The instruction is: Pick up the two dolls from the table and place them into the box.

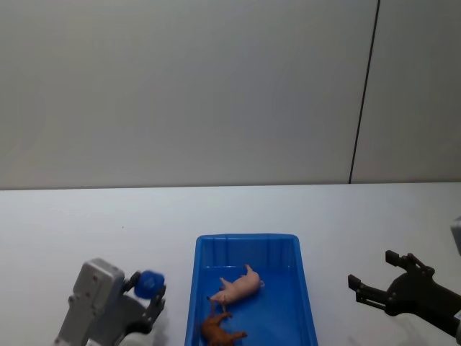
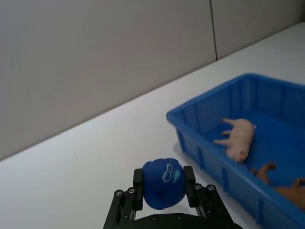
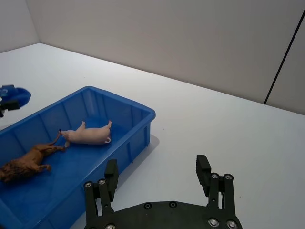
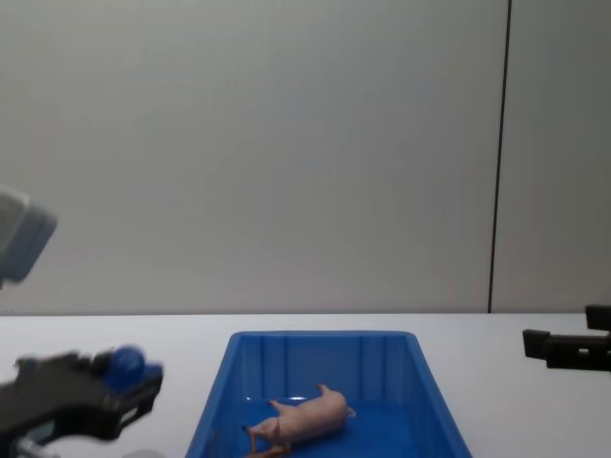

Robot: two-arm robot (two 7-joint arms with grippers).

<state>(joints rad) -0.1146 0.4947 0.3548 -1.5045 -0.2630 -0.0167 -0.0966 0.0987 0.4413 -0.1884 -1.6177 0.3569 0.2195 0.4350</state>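
The blue box (image 1: 250, 245) sits at the middle of the desk's (image 1: 346, 216) near edge. Inside it the pink pig (image 1: 238, 287) lies on its side, and the brown lion (image 1: 220, 331) lies just beside it, closer to the box's near end. The left gripper (image 2: 163, 182) hangs above the desk left of the box, its fingers (image 2: 189, 181) clamped on the small blue toy (image 2: 163, 183). The right gripper (image 3: 157, 171) hovers right of the box, fingers (image 3: 203, 168) spread wide, holding nothing.

The box (image 1: 307, 303) is glossy blue plastic with ribbed walls; the surface (image 1: 94, 216) is smooth matt white; the pig (image 1: 239, 287) looks smooth, slightly shiny.
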